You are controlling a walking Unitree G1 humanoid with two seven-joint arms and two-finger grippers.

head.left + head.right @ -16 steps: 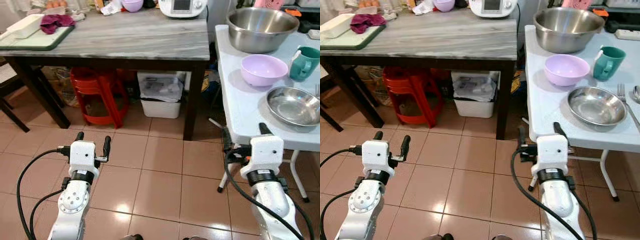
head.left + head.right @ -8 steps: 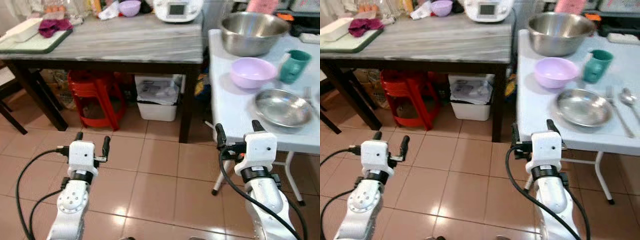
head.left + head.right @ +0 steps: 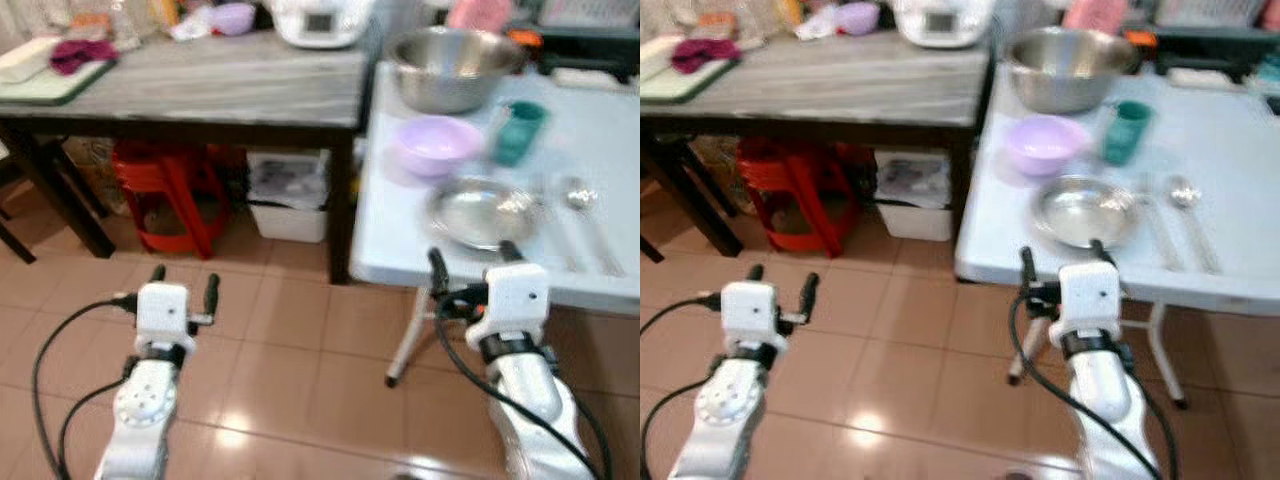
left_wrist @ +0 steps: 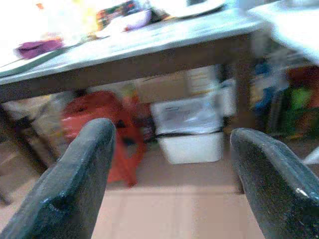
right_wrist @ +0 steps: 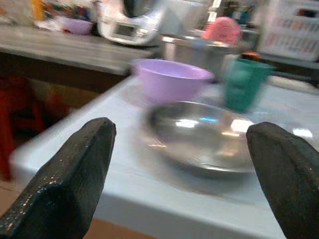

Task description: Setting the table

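On the white folding table (image 3: 600, 130) stand a lilac bowl (image 3: 437, 143), a shallow steel plate (image 3: 479, 212), a teal mug (image 3: 519, 132), a big steel mixing bowl (image 3: 450, 67), and a fork (image 3: 1159, 235) and spoon (image 3: 1183, 194). My right gripper (image 3: 471, 262) is open, just short of the table's near edge and facing the steel plate (image 5: 209, 137). My left gripper (image 3: 182, 283) is open over the tiled floor, empty. The picture is blurred.
A marble-topped dark table (image 3: 200, 75) stands to the left, carrying a white appliance (image 3: 318, 20), a green board with a purple cloth (image 3: 75, 55) and a small lilac bowl (image 3: 232, 17). Under it are red stools (image 3: 165, 190) and a white bin (image 3: 290, 190). Tiled floor lies in front.
The whole view has swung right, bringing more of the white table, the fork and the spoon into sight. Both grippers keep their open pose.
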